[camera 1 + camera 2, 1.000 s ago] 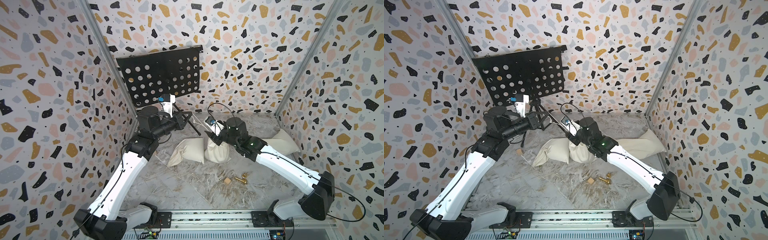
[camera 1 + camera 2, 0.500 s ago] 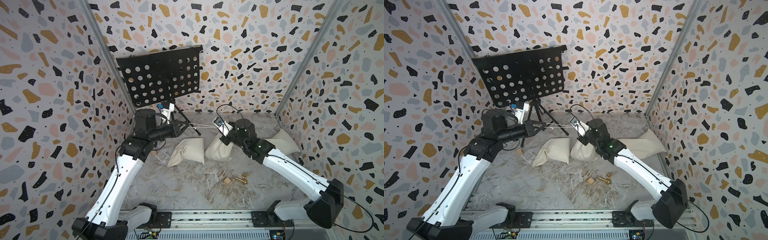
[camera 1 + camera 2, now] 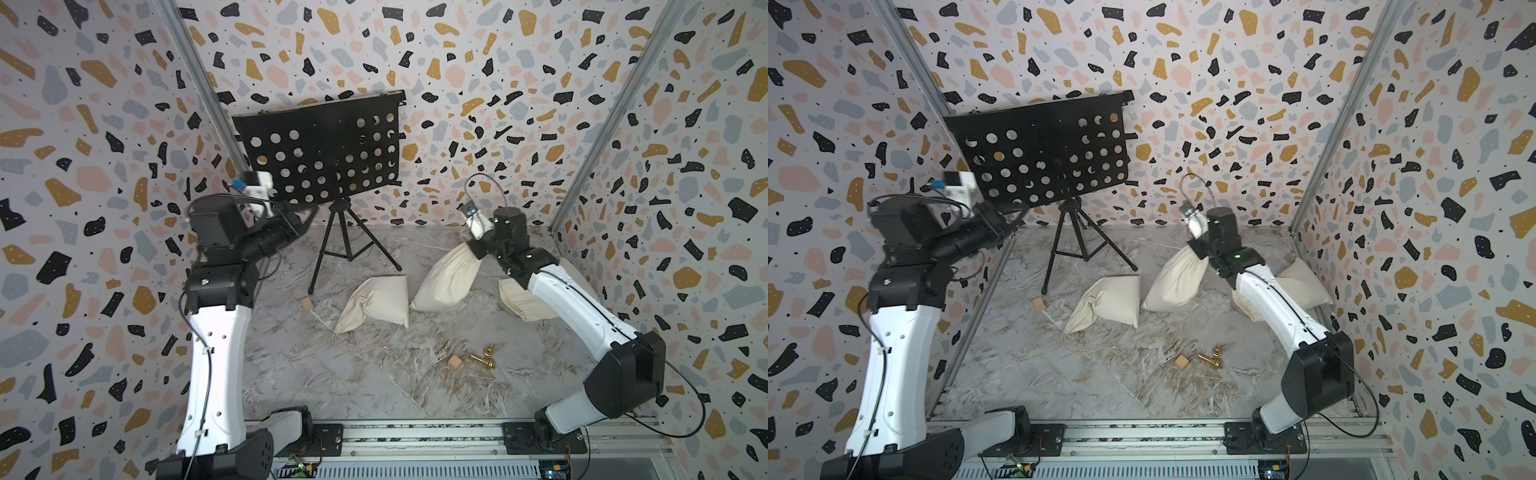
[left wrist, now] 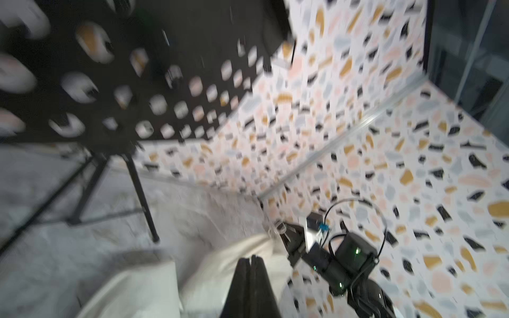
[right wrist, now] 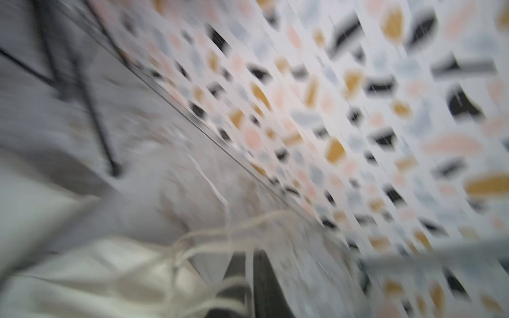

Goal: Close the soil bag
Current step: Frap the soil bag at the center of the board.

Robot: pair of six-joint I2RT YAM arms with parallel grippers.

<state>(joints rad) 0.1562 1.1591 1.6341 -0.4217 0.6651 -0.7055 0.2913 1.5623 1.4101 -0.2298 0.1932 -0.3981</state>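
Soil bag (image 3: 446,282) sits right of centre on the worktop (image 3: 374,395), neck hoisted by my right end effector (image 3: 474,250), pinched on it. Left end effector (image 3: 305,212) clenched at far left, seemingly on nothing. I'd pin the neck, pull the drawstring (image 5: 206,237) straight and steady so the bag doesn't drag.

Terrazzo-speckled walls (image 3: 457,50), grey marbled floor (image 3: 332,386), black perforated music stand (image 3: 324,149) at the back

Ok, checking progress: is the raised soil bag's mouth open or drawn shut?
Drawn shut, it seems: the soil bag tapers to a tight gathered neck at the right gripper, and no opening shows in both top views.
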